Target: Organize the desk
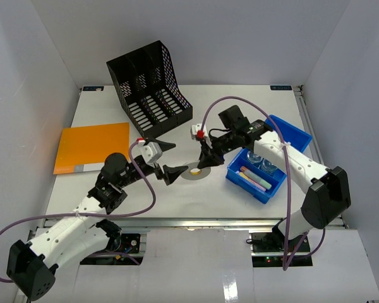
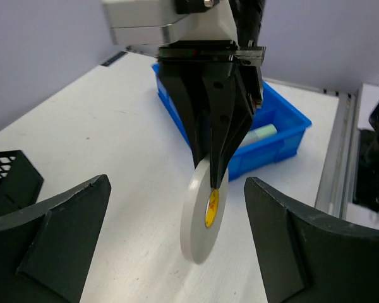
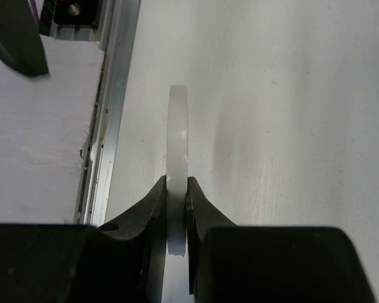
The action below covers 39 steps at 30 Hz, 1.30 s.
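The desk (image 1: 240, 107) is a white tabletop with grey walls around it. My right gripper (image 1: 205, 163) is shut on a white tape roll (image 1: 194, 170) with a yellow core. It holds the roll upright on edge, well above the middle of the desk. The right wrist view shows both fingers pinching the roll's (image 3: 178, 145) rim. My left gripper (image 1: 170, 160) is open and empty, just left of the roll. In the left wrist view the roll (image 2: 199, 214) hangs between its spread fingers (image 2: 63, 221).
A blue bin (image 1: 300, 136) with markers and clear round items stands right of the roll. A black mesh file organizer (image 1: 148, 88) stands at the back left. An orange folder (image 1: 91, 146) lies flat at the left. The metal rail (image 3: 110, 126) runs along the front edge.
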Motion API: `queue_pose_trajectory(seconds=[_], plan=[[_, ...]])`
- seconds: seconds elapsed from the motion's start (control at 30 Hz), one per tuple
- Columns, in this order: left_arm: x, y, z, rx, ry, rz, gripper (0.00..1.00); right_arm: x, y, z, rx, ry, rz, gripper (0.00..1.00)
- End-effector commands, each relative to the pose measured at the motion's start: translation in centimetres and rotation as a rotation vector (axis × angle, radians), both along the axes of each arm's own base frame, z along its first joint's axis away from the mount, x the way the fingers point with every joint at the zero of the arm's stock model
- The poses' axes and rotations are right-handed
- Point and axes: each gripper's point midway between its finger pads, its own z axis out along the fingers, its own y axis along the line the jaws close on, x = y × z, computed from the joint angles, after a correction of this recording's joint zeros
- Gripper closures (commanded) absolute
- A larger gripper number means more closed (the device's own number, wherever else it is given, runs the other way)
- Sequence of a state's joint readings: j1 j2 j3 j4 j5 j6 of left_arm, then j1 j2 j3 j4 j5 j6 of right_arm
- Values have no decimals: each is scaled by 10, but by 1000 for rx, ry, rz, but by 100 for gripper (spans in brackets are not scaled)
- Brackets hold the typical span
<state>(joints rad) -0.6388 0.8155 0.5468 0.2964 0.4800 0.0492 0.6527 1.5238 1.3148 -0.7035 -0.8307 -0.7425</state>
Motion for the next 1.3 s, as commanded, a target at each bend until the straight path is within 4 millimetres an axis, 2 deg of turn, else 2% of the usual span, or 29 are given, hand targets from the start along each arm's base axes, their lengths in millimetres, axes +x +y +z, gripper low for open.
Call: queue_pose_trajectory(seconds=[0.0, 0.03, 0.1, 0.23, 0.27, 0.37, 0.5, 0.6, 0.67, 0.87, 1.03, 1.17, 1.27], plan=[[12, 27, 42, -132, -11, 187, 2, 54, -45, 21, 48, -45, -225, 92], [13, 33, 43, -134, -3, 220, 2, 71, -61, 25, 59, -43, -299, 92], [15, 44, 27, -89, 60, 280, 2, 104, -95, 36, 82, -65, -445, 92], [15, 66, -1, 8, 129, 382, 2, 172, -194, 57, 71, -213, -790, 92], [13, 71, -6, 30, 144, 400, 2, 188, -224, 63, 53, -270, -884, 92], [12, 80, -9, 42, 147, 437, 2, 213, -280, 70, -12, -386, -1050, 92], [12, 84, -5, 32, 139, 453, 2, 228, -317, 58, -152, -483, -1147, 92], [12, 84, -6, 37, 143, 456, 2, 237, -331, 47, -207, -517, -1175, 90], [13, 84, -8, 44, 148, 459, 2, 241, -335, 32, -227, -489, -1172, 86], [14, 84, -12, 56, 159, 463, 2, 250, -346, -3, -281, -433, -1158, 84], [16, 83, -16, 68, 169, 463, 2, 248, -343, -25, -291, -383, -1116, 82], [17, 82, -21, 79, 178, 464, 2, 245, -341, -38, -299, -354, -1096, 77], [18, 81, -22, 83, 181, 464, 2, 243, -342, -46, -311, -334, -1092, 69]])
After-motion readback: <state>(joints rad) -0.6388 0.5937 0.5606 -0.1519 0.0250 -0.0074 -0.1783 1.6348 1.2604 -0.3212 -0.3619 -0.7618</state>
